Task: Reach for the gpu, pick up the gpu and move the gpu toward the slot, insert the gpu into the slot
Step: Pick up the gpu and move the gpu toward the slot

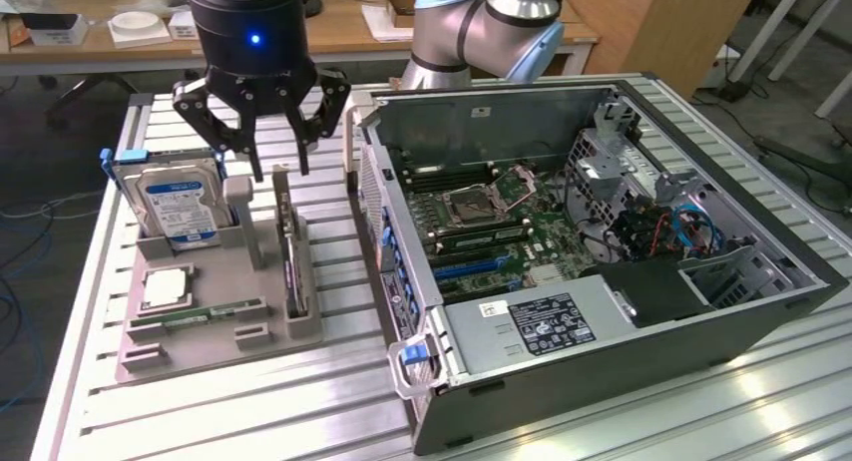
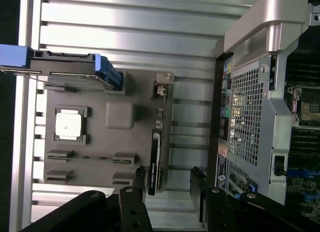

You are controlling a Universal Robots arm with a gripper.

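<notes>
Reaching for the gpu [image 1: 293,271]: gripper [image 1: 278,167] poised above the grey holder [image 1: 259,281], jaws spread wide, empty, over the card standing on edge there. Probably calls for a square descent onto that thin edge. Blue slot [image 1: 469,265] well apart from the holder; card's fan side hidden.

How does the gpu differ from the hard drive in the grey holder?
The gpu is a thin card seen edge-on; the hard drive is thick, silver and blue-labelled. The hard drive sits in a blue frame; the gpu has none. The open end effector hangs over the gpu, not the hard drive. Both stand on edge in the grey holder.
</notes>
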